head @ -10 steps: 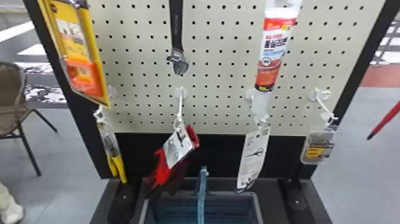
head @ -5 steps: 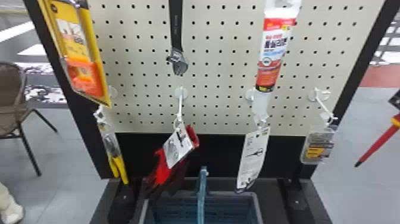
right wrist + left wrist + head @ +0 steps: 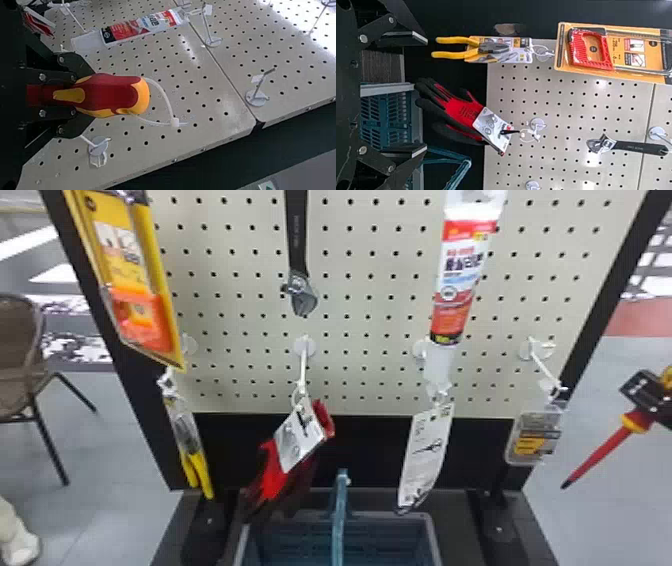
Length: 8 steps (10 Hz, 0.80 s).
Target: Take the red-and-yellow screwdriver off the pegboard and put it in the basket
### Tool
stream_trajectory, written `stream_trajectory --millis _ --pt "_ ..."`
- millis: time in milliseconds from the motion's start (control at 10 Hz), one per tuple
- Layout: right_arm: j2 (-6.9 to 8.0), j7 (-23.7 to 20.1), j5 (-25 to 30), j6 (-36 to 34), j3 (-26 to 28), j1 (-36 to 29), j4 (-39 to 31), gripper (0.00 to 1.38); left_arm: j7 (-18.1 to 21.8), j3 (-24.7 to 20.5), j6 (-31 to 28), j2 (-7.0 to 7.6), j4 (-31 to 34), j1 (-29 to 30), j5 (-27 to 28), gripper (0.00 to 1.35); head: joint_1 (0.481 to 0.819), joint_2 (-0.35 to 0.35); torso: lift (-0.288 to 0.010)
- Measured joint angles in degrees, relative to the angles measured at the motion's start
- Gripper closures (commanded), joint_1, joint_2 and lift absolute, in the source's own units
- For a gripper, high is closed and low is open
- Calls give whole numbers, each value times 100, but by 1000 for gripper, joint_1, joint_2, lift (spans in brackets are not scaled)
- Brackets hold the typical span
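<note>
In the head view I see the screwdriver (image 3: 603, 451) come further in from the right edge; its tip moves down and inward since the earlier frames. It is already off the pegboard (image 3: 370, 305), so I judge that the taking is done and the carrying begins. The right claw (image 3: 91, 96) is closed on the red-and-yellow handle, one finger at each side, and the white loop (image 3: 168, 103) extends beyond the handle's end, free of any hook. The basket (image 3: 390, 516) is lower than this claw and to its left. I think I must bring the claw across, clear of the small clear packet (image 3: 534, 439) hanging between, or the shaft may knock it. The upright basket handle (image 3: 340, 515) also asks for care. The left claw (image 3: 426, 94) is wide and empty, near the gloves (image 3: 461, 113).
</note>
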<state>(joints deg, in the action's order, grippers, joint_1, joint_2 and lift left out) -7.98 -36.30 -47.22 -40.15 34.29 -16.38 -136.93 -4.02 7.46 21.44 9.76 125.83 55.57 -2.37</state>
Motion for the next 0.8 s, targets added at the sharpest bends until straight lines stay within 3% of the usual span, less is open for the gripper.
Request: stream_trajectory --millis 400,800 --pt "230 23 258 243 -303 -156 62 1046 -2 2 -17 -25 -29 -11 15 337 549 0 -100" --pt "495 312 320 548 -774 -733 82 1046 -1 0 17 -36 -85 -37 20 337 549 0 -100"
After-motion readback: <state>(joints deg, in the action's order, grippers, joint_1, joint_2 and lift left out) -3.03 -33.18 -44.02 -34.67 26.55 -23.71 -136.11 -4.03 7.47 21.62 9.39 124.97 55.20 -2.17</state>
